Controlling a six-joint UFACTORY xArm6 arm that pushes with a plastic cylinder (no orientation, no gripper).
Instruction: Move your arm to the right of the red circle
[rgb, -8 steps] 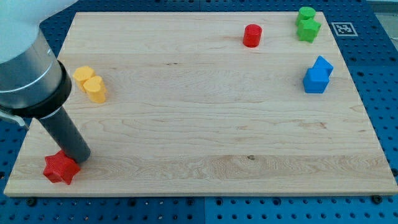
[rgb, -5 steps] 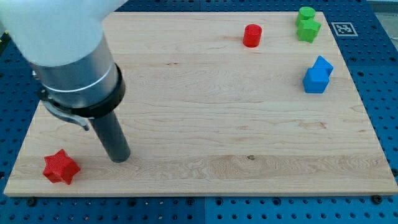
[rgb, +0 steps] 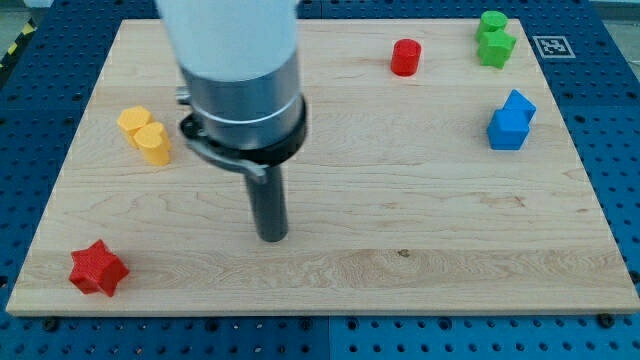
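Observation:
The red circle (rgb: 405, 57) is a short red cylinder near the view's top, right of centre on the wooden board (rgb: 400, 200). My tip (rgb: 273, 236) rests on the board left of centre, well below and to the left of the red circle. It touches no block. A red star (rgb: 98, 269) lies at the bottom left, far left of the tip.
A yellow block (rgb: 146, 135) sits at the left. A green block (rgb: 494, 39) sits at the top right corner. A blue block (rgb: 511, 121) sits at the right. A printed marker tag (rgb: 549, 45) lies at the board's top right corner.
My tip has moved from beside the red star at the bottom left toward the right, to left of the board's centre. The blocks have not moved.

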